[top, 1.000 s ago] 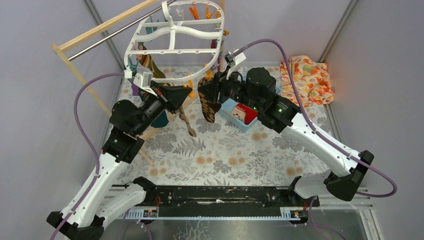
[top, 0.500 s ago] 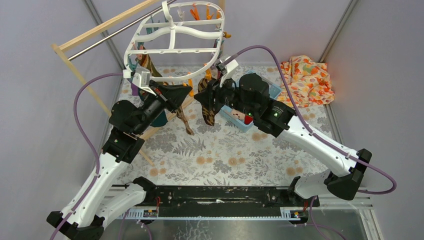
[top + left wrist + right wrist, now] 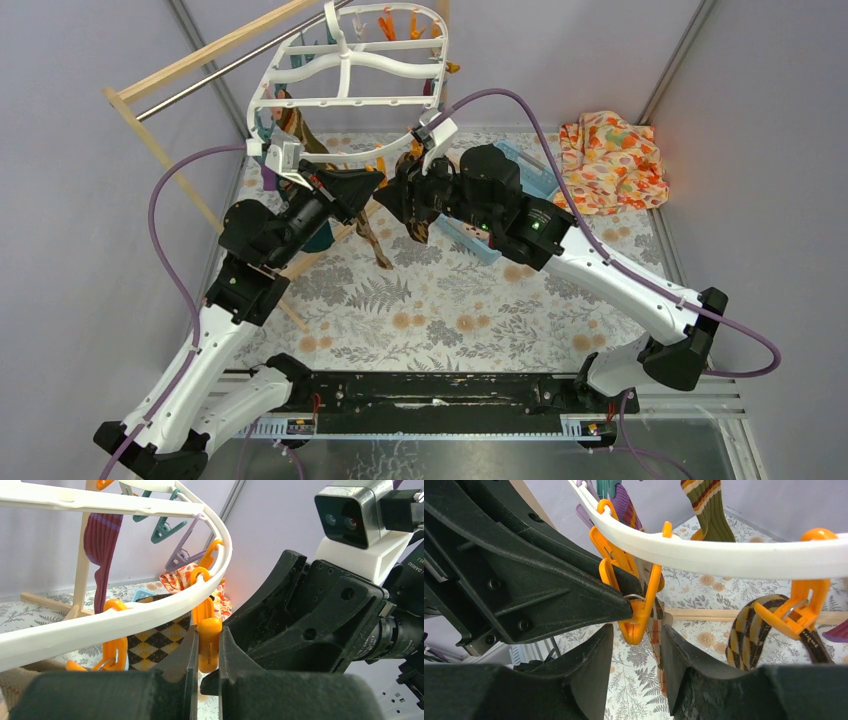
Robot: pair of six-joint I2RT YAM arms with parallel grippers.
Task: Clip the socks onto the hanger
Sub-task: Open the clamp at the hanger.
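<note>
Hanger (image 3: 345,75) hangs at the back left, above the table (image 3: 440,300). Left claw (image 3: 207,660) is closed on an orange peg (image 3: 209,645) under the hanger's rim. Right claw (image 3: 636,635) stands open, its fingers on both sides of this peg's lower tip. An argyle sock (image 3: 416,226) hangs off to the side of it.

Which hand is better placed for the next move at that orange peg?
Right, probably: the right hand hangs open at the tip of the peg, free to act, while the left hand is busy pinching it.
</note>
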